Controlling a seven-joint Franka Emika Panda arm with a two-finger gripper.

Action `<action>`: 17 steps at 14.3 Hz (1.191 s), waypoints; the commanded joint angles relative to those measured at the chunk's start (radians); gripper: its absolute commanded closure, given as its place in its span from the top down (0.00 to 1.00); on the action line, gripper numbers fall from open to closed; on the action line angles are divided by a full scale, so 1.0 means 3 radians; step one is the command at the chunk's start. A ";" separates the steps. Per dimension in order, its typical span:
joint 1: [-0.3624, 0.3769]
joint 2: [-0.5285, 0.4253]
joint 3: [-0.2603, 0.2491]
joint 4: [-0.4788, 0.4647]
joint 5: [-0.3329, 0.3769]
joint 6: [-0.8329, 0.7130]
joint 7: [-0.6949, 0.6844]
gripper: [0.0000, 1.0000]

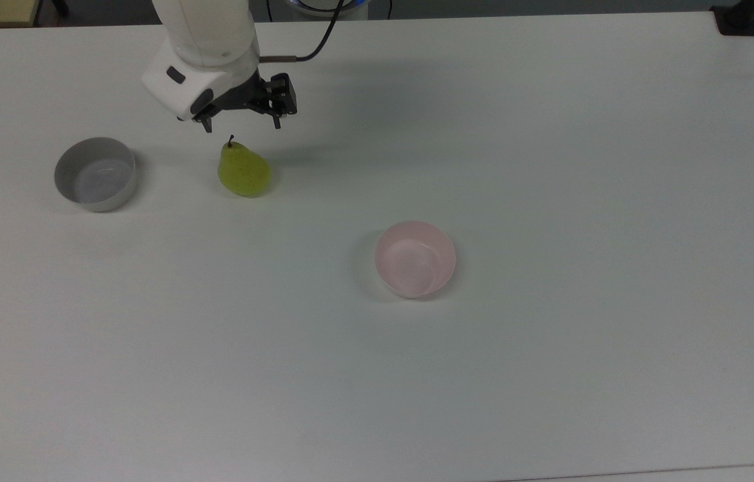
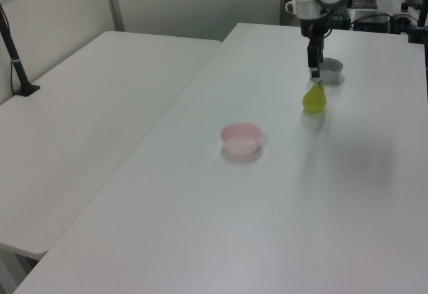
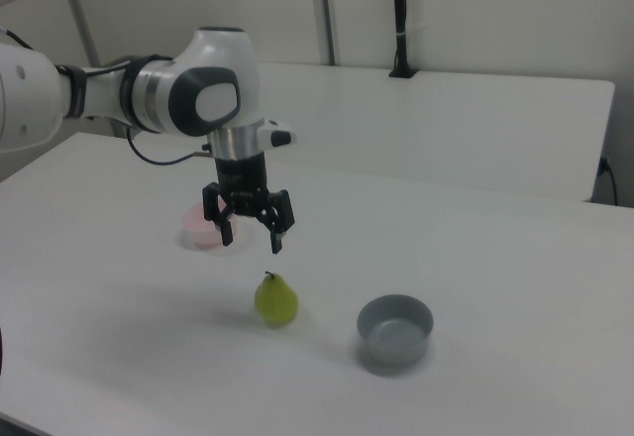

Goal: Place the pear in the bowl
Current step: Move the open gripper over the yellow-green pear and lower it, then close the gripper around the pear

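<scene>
Yellow-green, the pear [image 3: 276,300] stands upright on the surface [image 1: 550,375] beneath the wide-spread, empty gripper [image 3: 251,239], which partly hides the pink bowl [image 3: 199,229] in the right view.

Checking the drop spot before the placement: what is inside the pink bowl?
Nothing: the pink bowl shows a bare inside. The pear stands on the table, apart from it, below the open gripper.

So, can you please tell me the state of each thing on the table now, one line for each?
Small yellow-green pear: upright on the table, stem up, not held.
Pale pink round bowl: upright, nothing inside.
Grey round bowl: upright, nothing inside.
Black two-finger claw: open, above the pear, not touching it.
</scene>
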 commanded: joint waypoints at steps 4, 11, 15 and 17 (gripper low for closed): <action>0.0002 0.0154 -0.0025 -0.0330 -0.0310 0.0416 -0.0085 1.00; 0.0012 0.0507 -0.0030 -0.0463 -0.0393 0.0882 0.0007 1.00; 0.0012 0.0497 -0.0030 -0.0448 -0.0393 0.0877 0.0002 0.51; -0.0008 0.0416 -0.0030 -0.0433 -0.0388 0.0831 0.0007 0.26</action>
